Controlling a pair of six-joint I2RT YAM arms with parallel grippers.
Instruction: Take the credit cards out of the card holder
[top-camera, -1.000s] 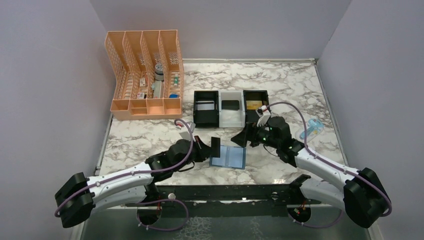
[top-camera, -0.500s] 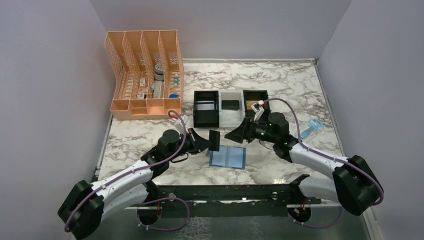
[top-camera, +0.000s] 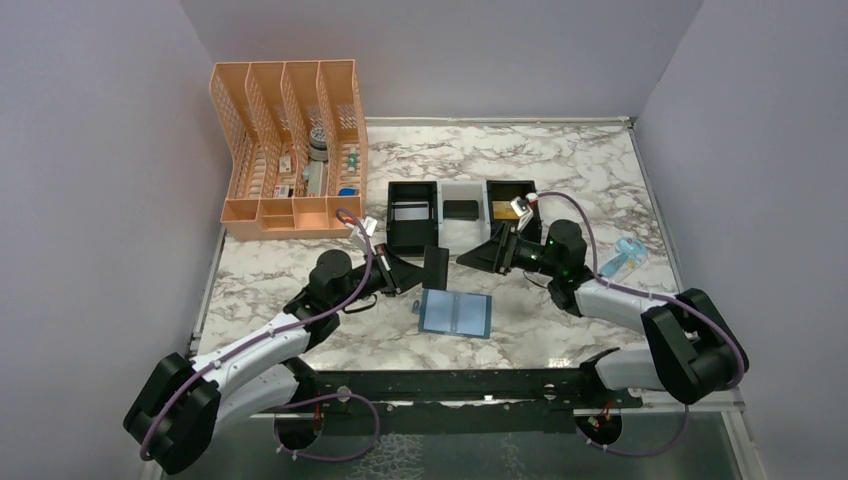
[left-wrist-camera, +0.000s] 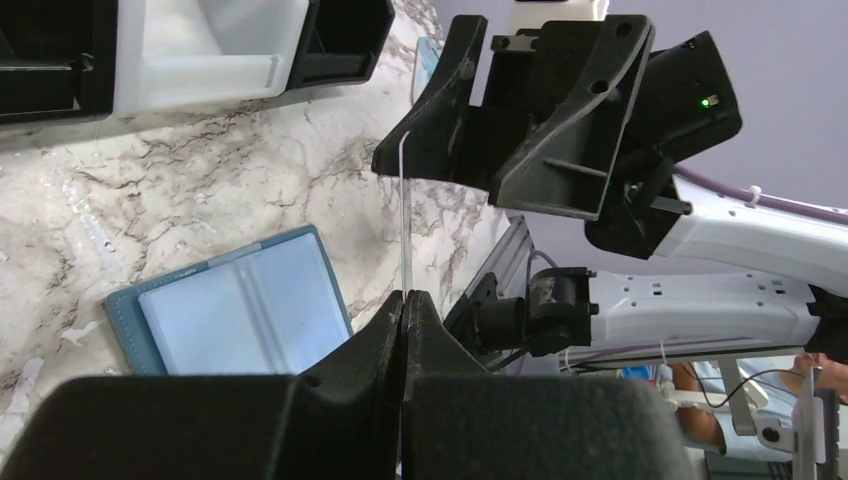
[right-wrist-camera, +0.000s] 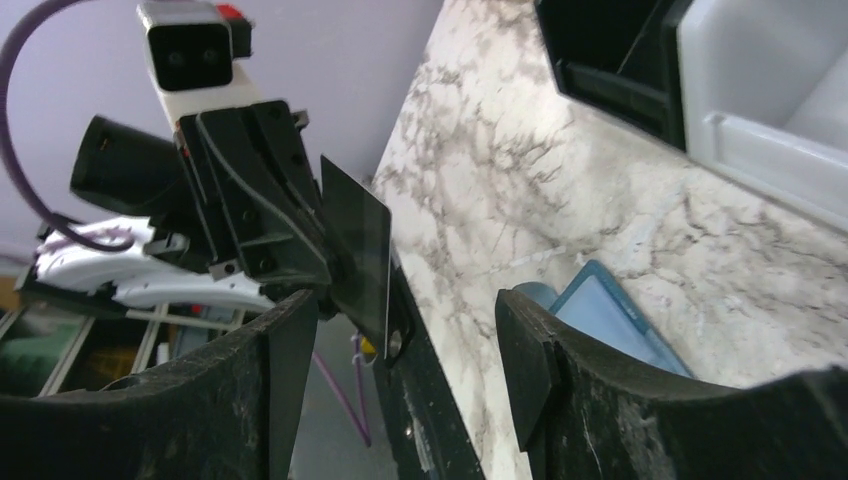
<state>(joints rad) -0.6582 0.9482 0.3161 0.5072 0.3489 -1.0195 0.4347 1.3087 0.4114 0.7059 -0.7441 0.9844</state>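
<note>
The open teal-blue card holder (top-camera: 455, 313) lies flat on the marble, its light blue pockets up; it also shows in the left wrist view (left-wrist-camera: 240, 315) and the right wrist view (right-wrist-camera: 625, 320). My left gripper (top-camera: 422, 272) (left-wrist-camera: 405, 298) is shut on a black card (top-camera: 436, 268), held roughly flat above the holder's far left corner and seen edge-on from the left wrist (left-wrist-camera: 404, 220). My right gripper (top-camera: 488, 254) (right-wrist-camera: 405, 310) is open and empty, facing that card (right-wrist-camera: 358, 250) from the right. A silver card (top-camera: 410, 212), a black card (top-camera: 461, 209) and a gold card (top-camera: 505, 208) lie in the tray.
The black-and-white three-compartment tray (top-camera: 440, 238) stands just beyond both grippers. An orange mesh desk organizer (top-camera: 290, 150) with small items stands at the back left. A light blue object (top-camera: 622, 255) lies right of the right arm. Grey walls enclose the table.
My left gripper has carried the black card up and away from the card holder toward the tray. My right gripper has swung back toward the tray and now faces the card.
</note>
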